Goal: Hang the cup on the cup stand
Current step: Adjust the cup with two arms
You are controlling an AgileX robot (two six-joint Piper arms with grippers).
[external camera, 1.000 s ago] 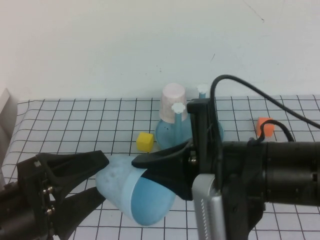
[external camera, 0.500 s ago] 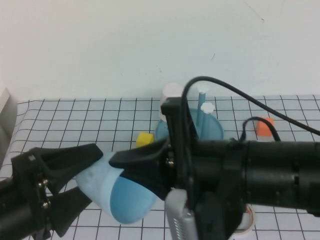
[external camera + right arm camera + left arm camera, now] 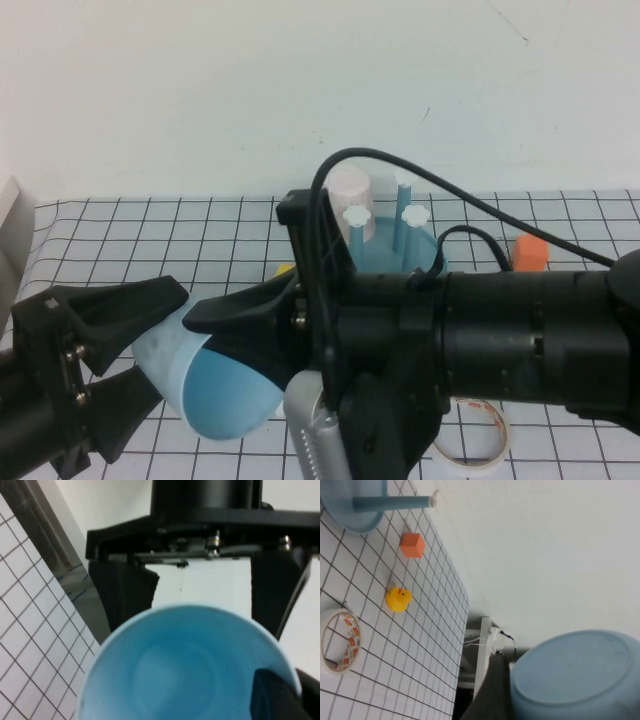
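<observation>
White gridded cloth (image 3: 150, 235) covers the table below a pale wall. From the high view, the right gripper (image 3: 225, 325) pinches the rim of the cup (image 3: 205, 385), held aloft and tilted; the left gripper (image 3: 125, 345) stands spread around its base. Behind stands the cup stand (image 3: 400, 250).

The left wrist view shows the cup's underside.

The right wrist view shows its blue inside.

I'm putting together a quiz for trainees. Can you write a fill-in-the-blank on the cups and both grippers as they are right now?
1. The right gripper pinches the rim of the ___ cup.
2. The left gripper has its jaws ___ around that cup's base.
3. The other cup, upside down on the cup stand, is ___.
Missing words: blue; open; pink.
</observation>
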